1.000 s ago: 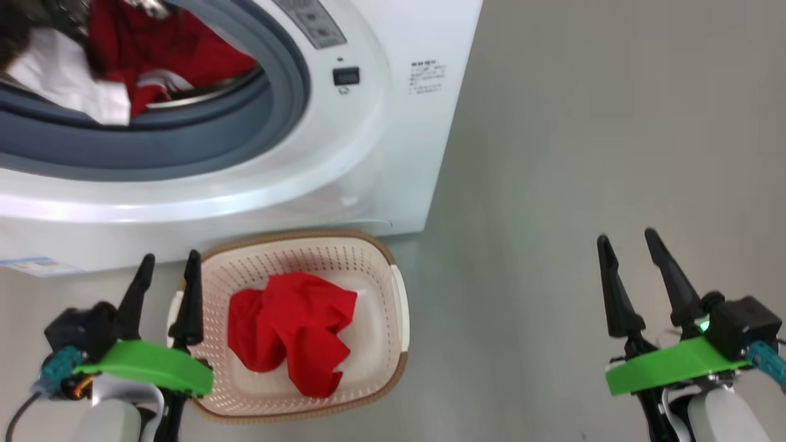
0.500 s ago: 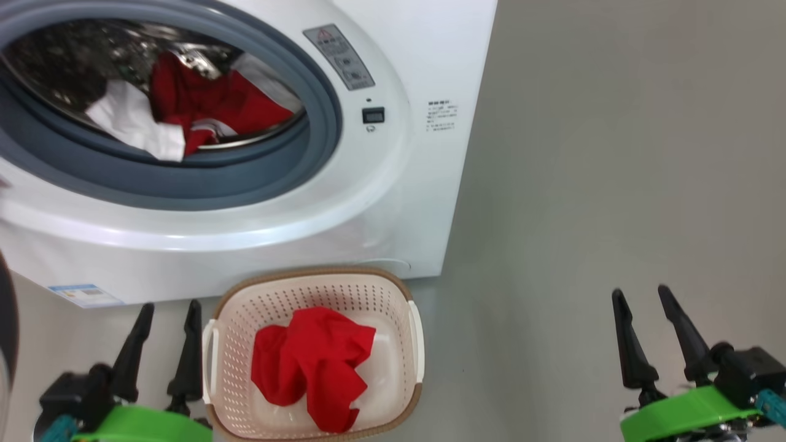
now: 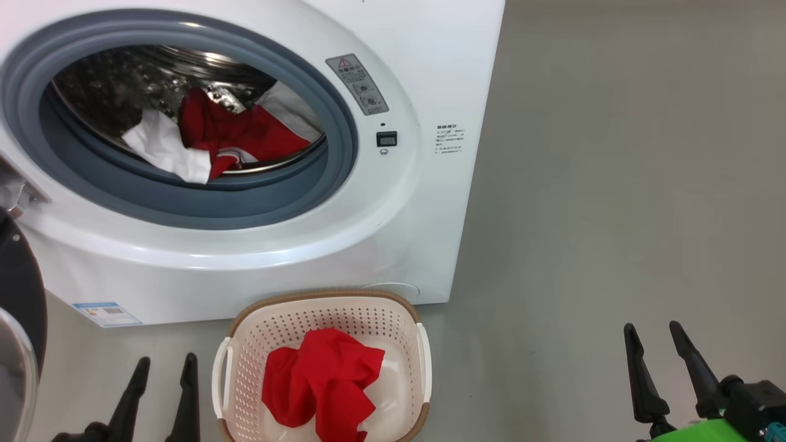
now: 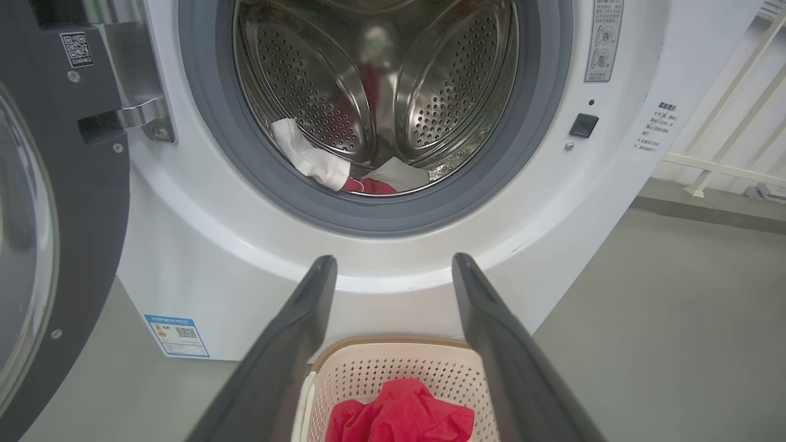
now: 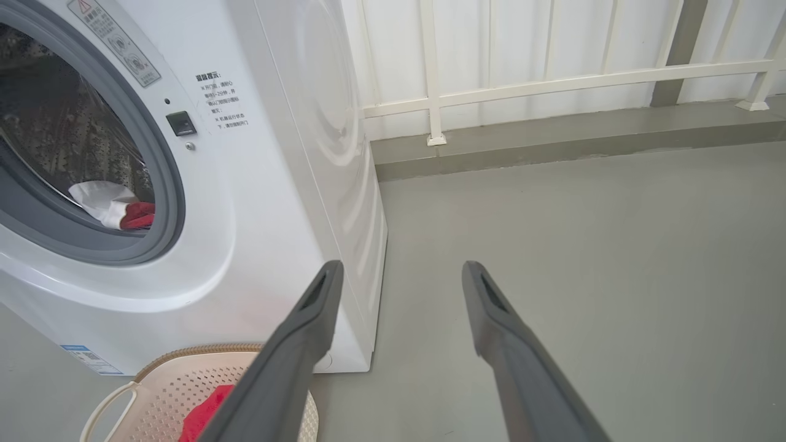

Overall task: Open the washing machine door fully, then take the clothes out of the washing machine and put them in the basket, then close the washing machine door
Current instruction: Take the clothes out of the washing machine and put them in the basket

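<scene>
Grey floor [image 3: 614, 184] here, washing machine door [image 4: 67, 202] hanging open, red-and-white clothes [image 3: 245, 132] in the drum [image 4: 307, 92], one red garment [image 3: 322, 380] in the basket [image 3: 319, 302] out front, my left pincer [image 3: 167, 362] and right pincer [image 3: 651, 328] both spread, empty.

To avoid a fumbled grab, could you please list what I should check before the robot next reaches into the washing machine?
1. washing machine door swung aside to the left, clear of the opening: ok.
2. left gripper open and empty: ok.
3. right gripper open and empty: ok.
4. basket on the floor in front of the washing machine, one red garment inside, room left: ok.
5. The drum emptied: not ok; red and white clothes lie near its front.
6. Number of pieces left inside: cannot tell.
</scene>
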Motion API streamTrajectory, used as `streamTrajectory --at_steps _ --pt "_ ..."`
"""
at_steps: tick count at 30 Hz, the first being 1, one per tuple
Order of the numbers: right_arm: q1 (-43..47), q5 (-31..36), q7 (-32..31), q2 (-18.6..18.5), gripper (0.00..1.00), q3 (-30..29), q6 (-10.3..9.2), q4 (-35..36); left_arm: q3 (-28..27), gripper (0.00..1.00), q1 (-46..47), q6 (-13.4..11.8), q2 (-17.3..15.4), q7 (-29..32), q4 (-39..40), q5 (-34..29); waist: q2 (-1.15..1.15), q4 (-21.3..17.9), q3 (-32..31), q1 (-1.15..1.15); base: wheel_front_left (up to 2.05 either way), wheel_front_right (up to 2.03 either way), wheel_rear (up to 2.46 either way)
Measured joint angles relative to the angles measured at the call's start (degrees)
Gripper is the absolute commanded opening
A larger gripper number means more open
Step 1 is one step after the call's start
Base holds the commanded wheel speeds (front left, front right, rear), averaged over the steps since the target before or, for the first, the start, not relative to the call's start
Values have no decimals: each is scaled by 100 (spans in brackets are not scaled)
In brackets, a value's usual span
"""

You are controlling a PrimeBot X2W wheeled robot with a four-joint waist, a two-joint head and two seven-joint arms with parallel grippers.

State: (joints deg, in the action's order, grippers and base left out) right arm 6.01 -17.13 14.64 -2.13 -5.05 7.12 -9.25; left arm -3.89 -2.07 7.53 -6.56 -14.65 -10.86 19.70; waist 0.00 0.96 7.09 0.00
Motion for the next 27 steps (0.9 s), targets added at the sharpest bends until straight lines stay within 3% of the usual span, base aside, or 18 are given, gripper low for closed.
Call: streamTrajectory --at_steps 16,22,27 --pt "48 -1 0 3 100 8 0 14 18 100 32 0 25 0 46 -8 0 -12 187 0 0 0 0" --pt "-258 -10 0 2 100 33 0 48 107 100 780 0 -9 0 -315 -155 0 -35 436 0 0 0 0" --pt "-677 -60 0 -2 100 143 0 71 189 100 2018 0 -148 0 -1193 -247 0 -94 805 0 0 0 0"
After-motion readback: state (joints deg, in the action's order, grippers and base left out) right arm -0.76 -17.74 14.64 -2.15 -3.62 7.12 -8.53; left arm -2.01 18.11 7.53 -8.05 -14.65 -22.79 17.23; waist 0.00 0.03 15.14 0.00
